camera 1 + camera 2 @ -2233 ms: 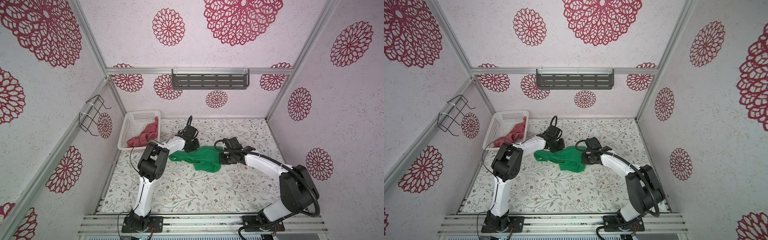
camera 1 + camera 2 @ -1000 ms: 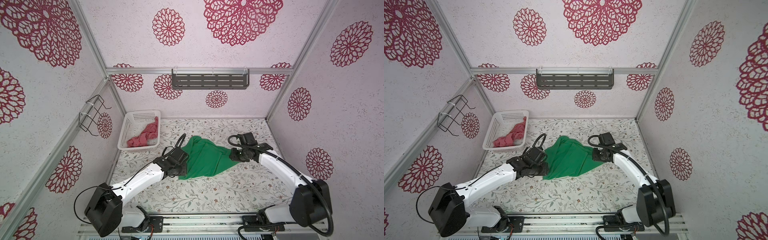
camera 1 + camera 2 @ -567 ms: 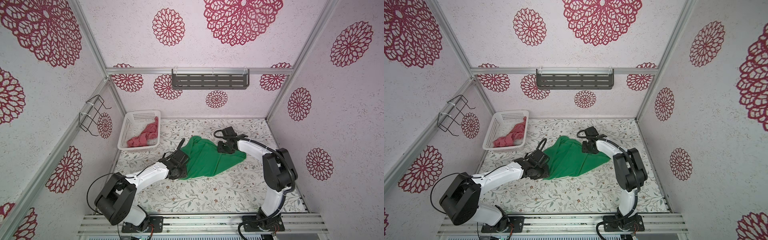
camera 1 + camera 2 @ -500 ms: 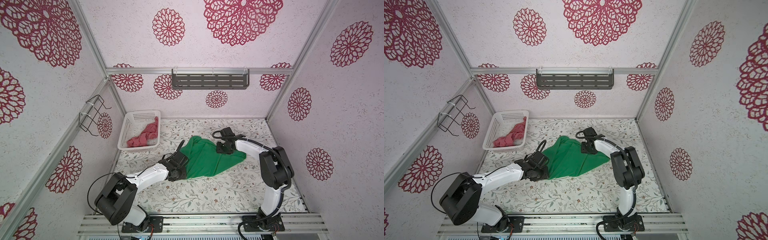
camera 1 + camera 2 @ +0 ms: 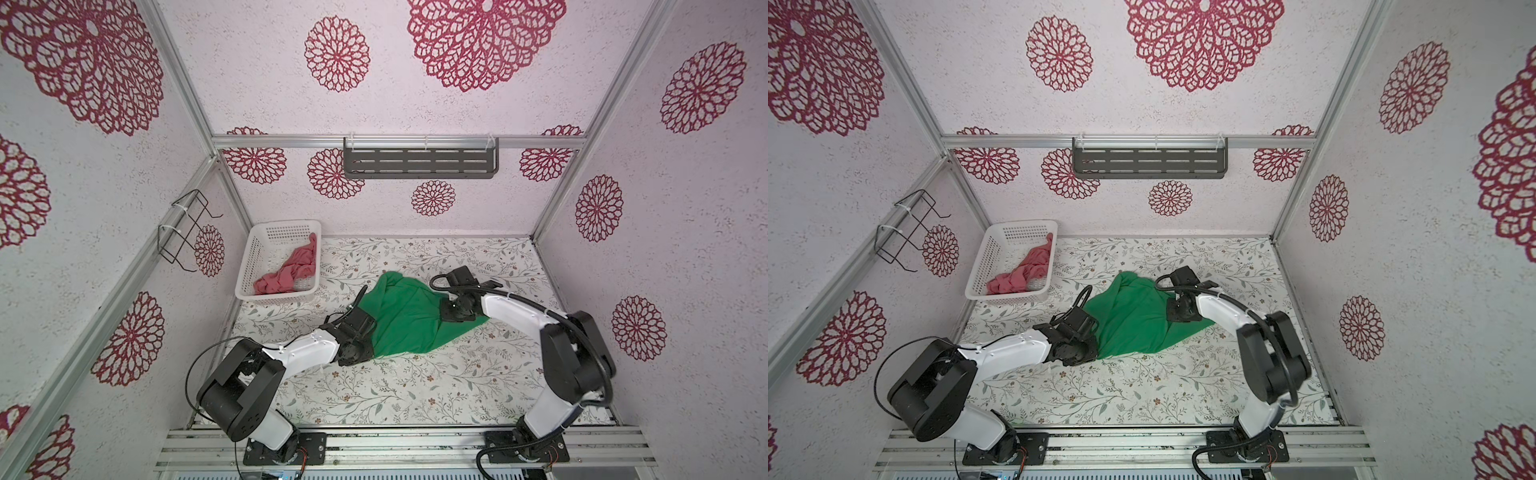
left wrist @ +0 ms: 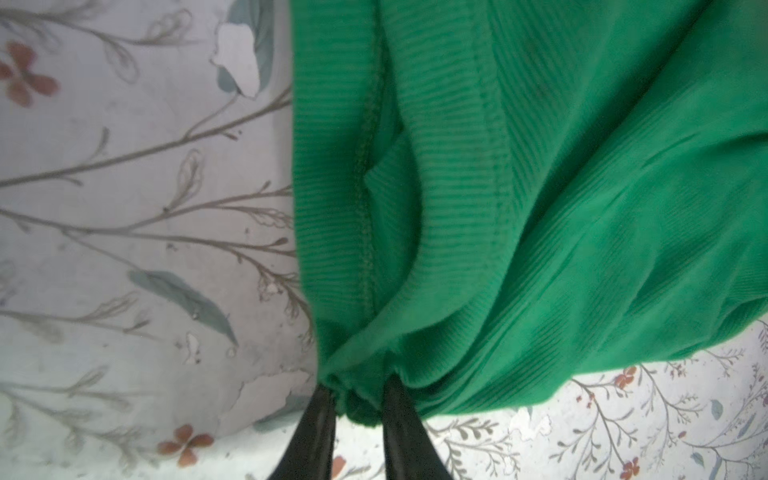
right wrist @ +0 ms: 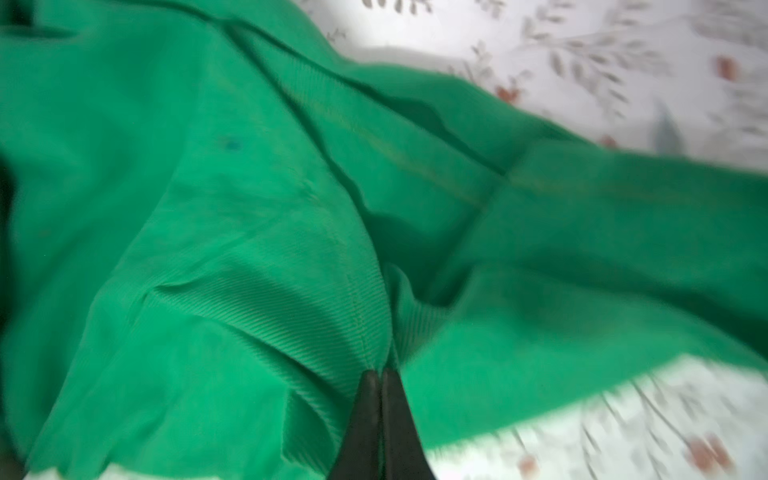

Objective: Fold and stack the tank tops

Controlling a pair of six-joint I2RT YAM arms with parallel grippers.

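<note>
Left end effector (image 6: 359,395) and right end effector (image 7: 380,372) pinch green tank top (image 5: 407,320), tips buried.

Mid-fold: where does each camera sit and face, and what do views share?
Both top views: high in front, looking down on the table; left arm, right arm, green tank top, pink tank top in basket.
Left wrist: rides the left arm, looks along the left hand, closing on the green hem.
Right wrist: rides the right arm, looks along the right hand, shut on a green fold.
Shared: all four show the green tank top.
</note>
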